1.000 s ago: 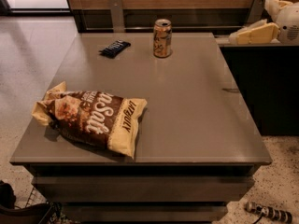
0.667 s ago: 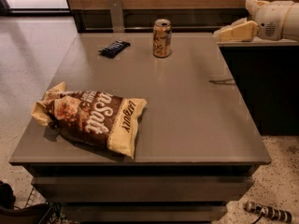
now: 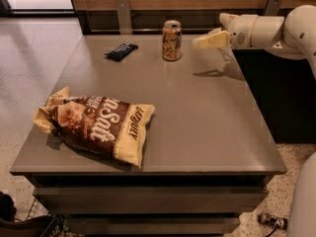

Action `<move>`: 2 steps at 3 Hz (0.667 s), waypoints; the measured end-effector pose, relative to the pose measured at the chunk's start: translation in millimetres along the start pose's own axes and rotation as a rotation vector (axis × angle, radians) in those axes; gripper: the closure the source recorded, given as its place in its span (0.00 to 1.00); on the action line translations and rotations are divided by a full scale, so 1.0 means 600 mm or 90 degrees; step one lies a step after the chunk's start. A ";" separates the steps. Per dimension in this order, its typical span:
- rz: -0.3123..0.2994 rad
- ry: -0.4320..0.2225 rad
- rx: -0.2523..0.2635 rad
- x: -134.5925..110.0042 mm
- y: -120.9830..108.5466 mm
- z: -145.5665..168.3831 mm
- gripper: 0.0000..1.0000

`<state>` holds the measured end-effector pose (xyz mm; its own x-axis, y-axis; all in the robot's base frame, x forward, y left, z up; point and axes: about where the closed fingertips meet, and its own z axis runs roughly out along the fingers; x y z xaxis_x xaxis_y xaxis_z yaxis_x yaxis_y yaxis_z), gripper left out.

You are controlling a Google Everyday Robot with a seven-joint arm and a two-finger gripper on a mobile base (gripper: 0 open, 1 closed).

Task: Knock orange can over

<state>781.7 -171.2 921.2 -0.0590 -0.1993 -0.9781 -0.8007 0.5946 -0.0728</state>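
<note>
Can stands upright at the far edge of table, about midway along that edge, pull tab on top. Bare tabletop all round it, so a sideways shove meets nothing else first.

Gripper hangs just right of can, above the table, not touching it. Spread open, nothing held. No grasp is needed for this job, so an empty pincer serves as a paddle. Its height looks about level with the can's upper half. Judged sensible: a push high on the body tips a can, a low one only slides it. Shadow falls on the table right of can, apart from the gripper itself, which fits a gripper held off the surface.

Arm reaches in from the right, roughly level and along the far edge. That line suits a sweep leftward through the can.

Bag lies flat at near left, well apart from can. Dark packet lies flat to the left of can, near but apart. A can falling left may roll toward the packet; judged a minor matter.

Status: not yet done, can standing. Step in hand looks like the approach. Next move calls for a short leftward travel with contact on the can's right side. Risks: contact too low and the can skids rather than topples; far edge is close, so a glancing hit could send it off the back
</note>
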 end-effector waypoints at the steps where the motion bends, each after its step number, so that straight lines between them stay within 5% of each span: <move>1: 0.032 -0.025 -0.035 0.032 0.011 0.071 0.00; 2: 0.044 -0.048 -0.061 0.042 0.022 0.116 0.00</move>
<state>811.2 -113.9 882.0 -0.0730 -0.0989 -0.9924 -0.8496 0.5273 0.0100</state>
